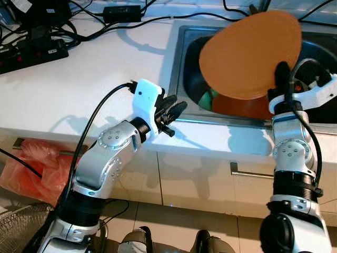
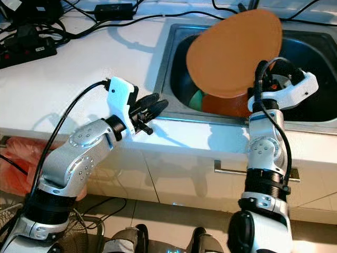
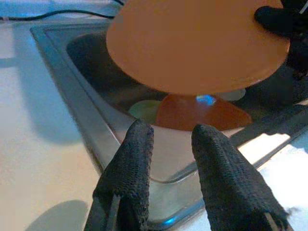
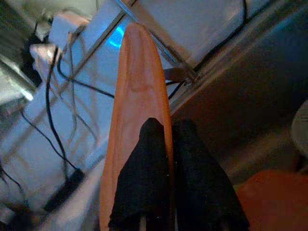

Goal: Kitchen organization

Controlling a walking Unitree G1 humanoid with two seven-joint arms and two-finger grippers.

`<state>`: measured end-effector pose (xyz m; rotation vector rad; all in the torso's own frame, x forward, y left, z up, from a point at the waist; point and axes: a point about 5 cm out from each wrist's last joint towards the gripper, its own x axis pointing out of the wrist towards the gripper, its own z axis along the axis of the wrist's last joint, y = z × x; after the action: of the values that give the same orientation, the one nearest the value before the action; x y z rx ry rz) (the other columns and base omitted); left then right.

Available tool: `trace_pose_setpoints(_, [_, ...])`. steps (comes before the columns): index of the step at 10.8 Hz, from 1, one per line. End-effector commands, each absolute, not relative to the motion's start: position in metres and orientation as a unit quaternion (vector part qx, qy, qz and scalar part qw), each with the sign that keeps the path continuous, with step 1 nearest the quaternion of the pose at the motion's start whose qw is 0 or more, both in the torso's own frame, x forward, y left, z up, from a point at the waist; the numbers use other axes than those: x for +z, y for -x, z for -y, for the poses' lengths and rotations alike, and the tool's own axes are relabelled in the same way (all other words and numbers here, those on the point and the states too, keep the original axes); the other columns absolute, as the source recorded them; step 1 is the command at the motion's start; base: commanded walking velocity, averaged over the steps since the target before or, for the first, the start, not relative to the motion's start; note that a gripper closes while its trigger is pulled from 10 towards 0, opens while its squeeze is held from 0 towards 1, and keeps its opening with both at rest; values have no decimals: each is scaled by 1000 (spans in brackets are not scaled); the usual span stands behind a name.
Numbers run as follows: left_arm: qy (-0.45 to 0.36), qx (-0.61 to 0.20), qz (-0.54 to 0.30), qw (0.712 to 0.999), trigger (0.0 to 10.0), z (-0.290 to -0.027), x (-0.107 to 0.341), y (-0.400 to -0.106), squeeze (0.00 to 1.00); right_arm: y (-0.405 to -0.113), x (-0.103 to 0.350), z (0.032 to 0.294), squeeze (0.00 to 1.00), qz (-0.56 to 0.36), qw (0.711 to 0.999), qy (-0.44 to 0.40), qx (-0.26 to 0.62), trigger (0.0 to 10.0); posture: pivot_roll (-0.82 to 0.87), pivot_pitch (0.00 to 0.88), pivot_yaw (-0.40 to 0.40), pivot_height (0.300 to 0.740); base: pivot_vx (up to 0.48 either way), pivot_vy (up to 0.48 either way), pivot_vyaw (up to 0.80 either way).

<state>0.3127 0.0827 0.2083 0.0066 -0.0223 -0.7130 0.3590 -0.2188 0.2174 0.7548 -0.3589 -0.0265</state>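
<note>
White countertop beneath, I'm holding the round orange plastic plate [image 1: 250,55] by its rim in the clamped right gripper [image 1: 281,71] over the steel sink [image 1: 181,68]; stiff, light, likely slippery. Left gripper [image 1: 171,112] is hovering parted.

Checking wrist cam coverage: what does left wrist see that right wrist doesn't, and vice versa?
Left wrist alone: the left claw, fingers apart, at the sink edge, the orange plate's broad face, and a pale green dish in the basin.

Right wrist alone: the right claw clamped on the orange plate's rim, seen edge-on, plus cables on the counter behind.

Both: the held orange plate, the sink basin and a second orange plate lying in it.
</note>
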Motion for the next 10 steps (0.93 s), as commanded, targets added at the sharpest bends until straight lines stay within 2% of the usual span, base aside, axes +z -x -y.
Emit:
trace_pose_setpoints(1, [-9, -352, 6, 936, 10000, -83, 204, -312, 0, -360, 235, 218, 0, 207, 924, -322, 2, 10000, 166, 164, 35, 740, 0, 0, 0])
trace_pose_setpoints(4, [-14, -357, 8, 934, 10000, -80, 203, -311, 0, -365, 228, 208, 0, 180, 963, -201, 10, 10000, 164, 164, 32, 740, 0, 0, 0])
trace_pose_setpoints(8, [-19, -362, 7, 932, 10000, -79, 201, -309, 0, -373, 199, 195, 0, 112, 979, -171, 25, 10000, 170, 160, 33, 740, 0, 0, 0])
trace_pose_setpoints(10, [-23, -372, 3, 928, 10000, -76, 199, -307, 0, -379, 208, 190, 0, 111, 983, -140, 50, 10000, 163, 155, 31, 740, 0, 0, 0])
